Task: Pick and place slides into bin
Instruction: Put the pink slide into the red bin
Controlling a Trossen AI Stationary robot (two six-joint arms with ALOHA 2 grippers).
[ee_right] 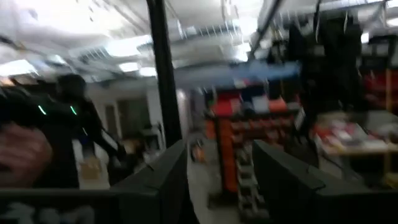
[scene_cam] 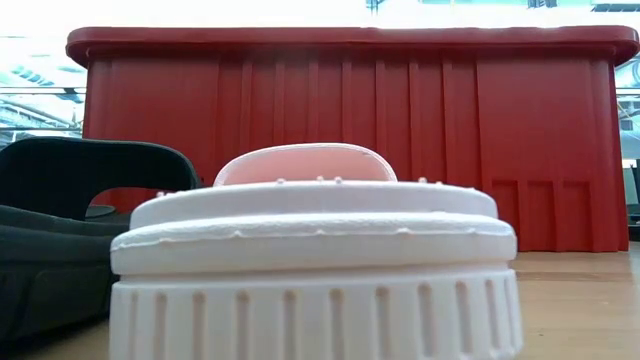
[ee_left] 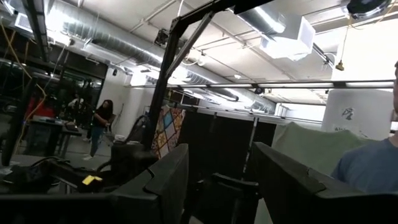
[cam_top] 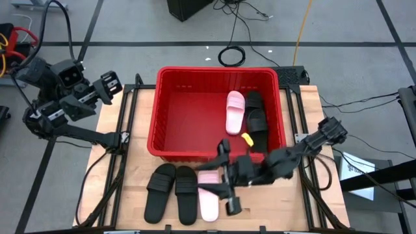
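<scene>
right claw [cam_top: 220, 177] spread, empty | pink slide [cam_top: 208, 194] far below it, outside bin [cam_top: 170, 140]

A wooden surface [cam_top: 110, 162] carries the red bin [cam_top: 170, 117] toward 12 o'clock. At 6 o'clock, two black slides [cam_top: 172, 192] and one pink slide [cam_top: 208, 201] are laid side by side.

Two dark jointed arms, black cabling, blocky wrist housings, flat angular tool fingers [ee_left: 168, 180].
</scene>
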